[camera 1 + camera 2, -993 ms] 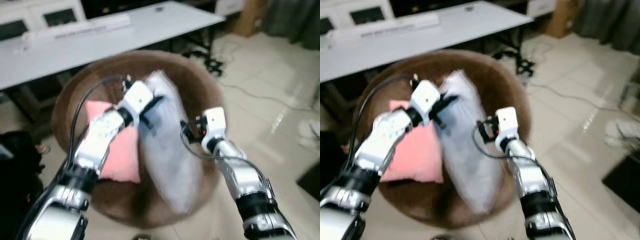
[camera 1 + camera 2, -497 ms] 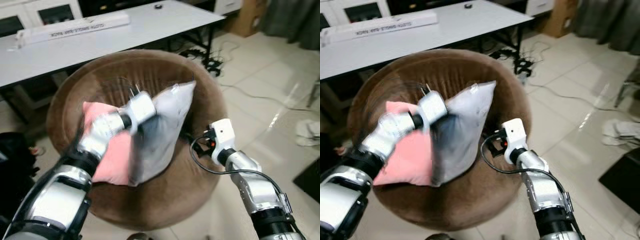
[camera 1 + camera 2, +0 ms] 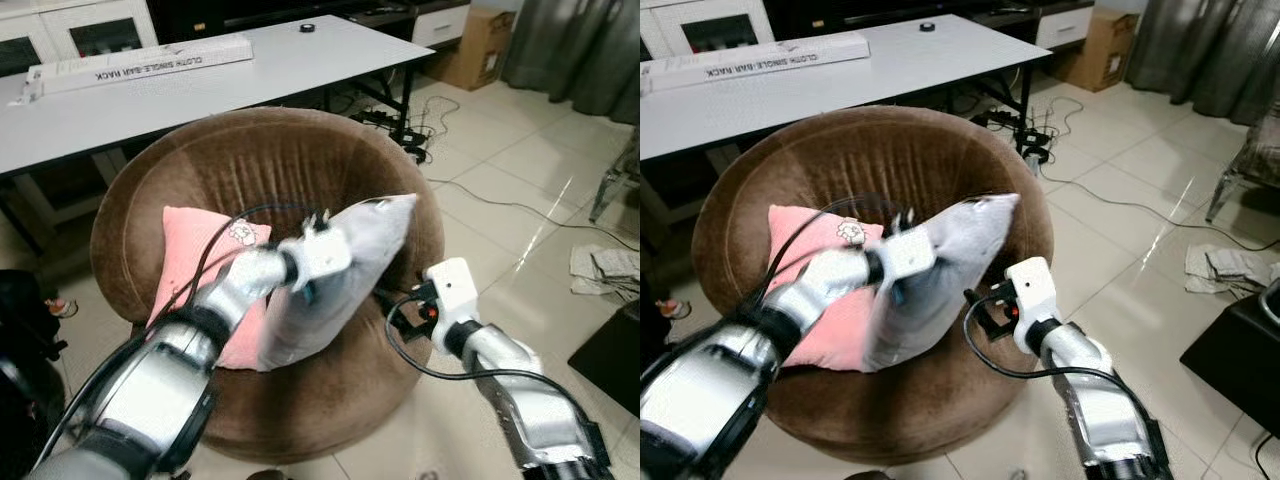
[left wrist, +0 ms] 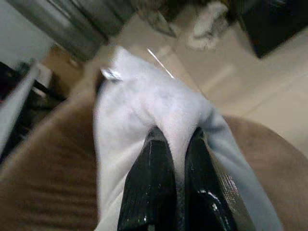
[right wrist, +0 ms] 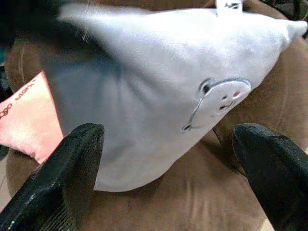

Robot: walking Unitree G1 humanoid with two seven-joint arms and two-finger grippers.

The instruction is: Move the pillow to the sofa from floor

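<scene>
While tiled floor surrounds it, brown sofa bears pillows.

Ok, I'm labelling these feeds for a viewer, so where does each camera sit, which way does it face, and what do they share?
Left eye view: on the head, looking forward and down at the brown sofa; both silver arms show.
Right eye view: same head camera's other eye, same scene, with the pink pillow too.
Left wrist view: along the left gripper, shut on the grey pillow.
Right wrist view: along the open right gripper, facing the grey pillow.
Shared: all four show the grey pillow on the sofa.
</scene>
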